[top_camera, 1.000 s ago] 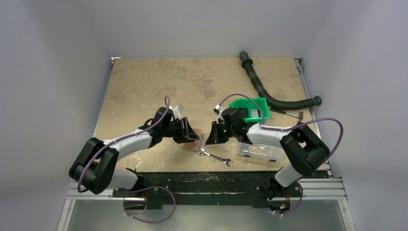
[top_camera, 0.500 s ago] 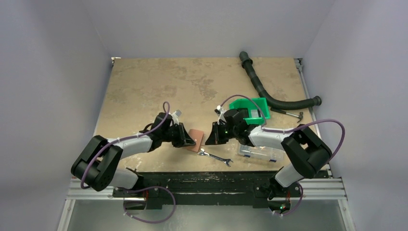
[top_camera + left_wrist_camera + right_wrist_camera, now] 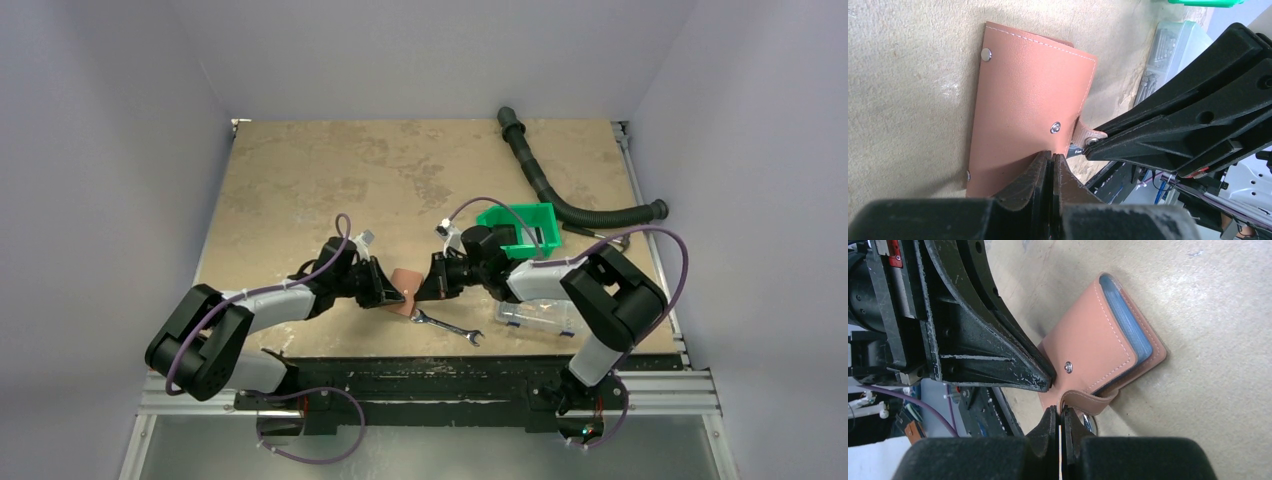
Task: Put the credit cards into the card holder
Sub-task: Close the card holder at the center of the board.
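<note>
Here's the small reddish-brown leather-like bifold card holder (image 3: pixel 1093 342), folded over and lying flat on the mottled tan table (image 3: pixel 300 180), down near the 6 o'clock edge between the two arms. Look into its open side on the right wrist view: the edges of the thin blue plastic card sleeves are tucked between the covers. How many sit in there, I can't tell.

At the holder's 3 o'clock is the right gripper (image 3: pixel 1060 415), jaws pinched together on the card holder's little closure strap (image 3: pixel 1083 402), which curls off the cover and carries a metal snap. A matching snap stud (image 3: pixel 1055 128) shines on the cover itself.

Over at 9 o'clock, the left gripper (image 3: pixel 1051 159) has its fingers pinched nearly shut on the holder's edge, the tip right by that stud. The two grippers' tips are almost nose to nose.

Moving outward: a silver open-ended wrench (image 3: pixel 447 327) lies at the holder's 5 o'clock, just beside it. A clear plastic compartment box (image 3: pixel 540 316) sits at 4 o'clock under the right arm. A green plastic bin (image 3: pixel 520 228) stands at 2 o'clock, and beyond it a black ribbed hose (image 3: pixel 545 185) snakes toward the far corner.
</note>
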{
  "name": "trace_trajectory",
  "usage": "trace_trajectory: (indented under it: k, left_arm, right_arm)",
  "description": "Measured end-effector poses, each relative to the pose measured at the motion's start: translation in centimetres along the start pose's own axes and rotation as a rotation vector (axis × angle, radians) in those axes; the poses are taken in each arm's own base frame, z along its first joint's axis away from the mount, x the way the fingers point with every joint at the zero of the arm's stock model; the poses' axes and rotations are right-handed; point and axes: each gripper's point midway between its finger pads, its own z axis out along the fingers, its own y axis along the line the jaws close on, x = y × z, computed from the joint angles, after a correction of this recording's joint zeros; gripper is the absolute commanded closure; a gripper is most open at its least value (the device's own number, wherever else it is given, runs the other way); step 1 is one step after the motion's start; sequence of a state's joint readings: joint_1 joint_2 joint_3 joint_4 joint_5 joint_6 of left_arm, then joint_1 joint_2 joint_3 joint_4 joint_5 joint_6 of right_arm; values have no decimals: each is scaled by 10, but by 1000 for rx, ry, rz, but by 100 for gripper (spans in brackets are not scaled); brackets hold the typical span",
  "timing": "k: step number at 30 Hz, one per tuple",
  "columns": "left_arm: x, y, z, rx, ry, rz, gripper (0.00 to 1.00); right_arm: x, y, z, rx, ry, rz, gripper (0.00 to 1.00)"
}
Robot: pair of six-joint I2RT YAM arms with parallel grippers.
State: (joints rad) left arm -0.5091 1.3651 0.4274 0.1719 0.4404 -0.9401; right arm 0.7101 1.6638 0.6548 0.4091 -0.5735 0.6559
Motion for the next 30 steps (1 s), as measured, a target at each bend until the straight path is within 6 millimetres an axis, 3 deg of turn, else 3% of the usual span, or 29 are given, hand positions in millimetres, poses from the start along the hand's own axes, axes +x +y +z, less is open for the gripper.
trace_trajectory:
  k: [16,19,24,30]
  left_arm:
    - [0,1,0,5,-11,6,100]
    - [-2,2,0,1,-21,14,100]
    - [-2,3,0,1,-29,17,100]
    - [-2,3,0,9,-34,21,100]
  right_arm:
    - [-9,0,16,-96,62,-50,100]
    - [-19,-2,17,-79,64,-40,90]
    - [-25,-9,13,-51,52,16,86]
    - [-26,-10,12,-48,50,39,73]
